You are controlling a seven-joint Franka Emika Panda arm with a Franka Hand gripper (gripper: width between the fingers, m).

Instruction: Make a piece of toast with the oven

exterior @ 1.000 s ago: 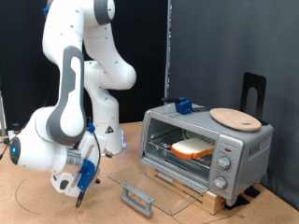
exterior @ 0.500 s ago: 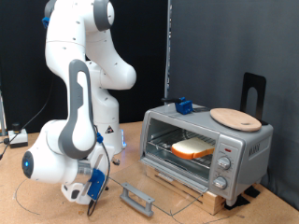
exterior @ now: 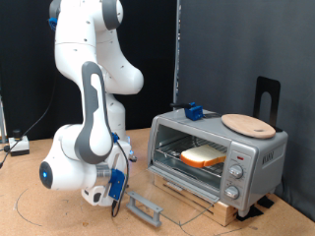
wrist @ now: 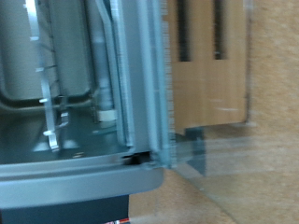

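The silver toaster oven stands at the exterior view's right on a wooden base, its glass door folded down flat and open. The piece of toast, pale with an orange crust, lies on the wire rack inside. My gripper hangs low over the table, just left of the door's grey handle; nothing shows between its fingers. The wrist view shows the oven's frame edge, part of the rack and the glass door, blurred; the fingers do not show there.
A round tan wooden board and a small blue object lie on the oven's top. A black stand rises behind the oven. A black curtain backs the scene. A cable lies on the table at the exterior view's left.
The arm has swung towards the exterior view's right, bringing the gripper low and close to the open door's handle. Oven, toast and board have not moved.
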